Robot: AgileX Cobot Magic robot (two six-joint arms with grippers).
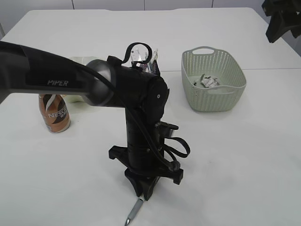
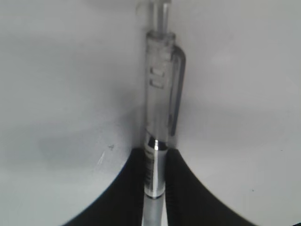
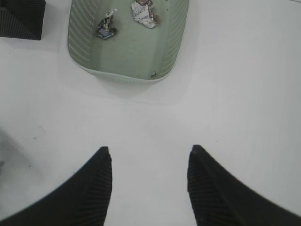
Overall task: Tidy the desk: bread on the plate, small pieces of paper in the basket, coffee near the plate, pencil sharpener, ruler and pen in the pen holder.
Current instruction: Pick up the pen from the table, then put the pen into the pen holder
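Pen (image 2: 157, 136) lies on the white table (image 1: 244, 155), at the near edge in the exterior view, and my left pincer (image 2: 155, 188) is clamped on its lower barrel, one black finger (image 2: 129, 188) pressed to each side. Its clear upper body with the clip points away from my left wrist camera. My right pincer (image 3: 149, 181) hangs above bare table with its fingers (image 3: 96, 183) apart, holding nothing. Ahead of it stands the green basket (image 3: 169, 52), with two crumpled paper scraps (image 3: 106, 24) lying inside. At the left of the exterior view, a Nescafé coffee can (image 1: 54, 113) stands upright. Behind my left arm, the pen holder (image 1: 153, 66) is mostly hidden.
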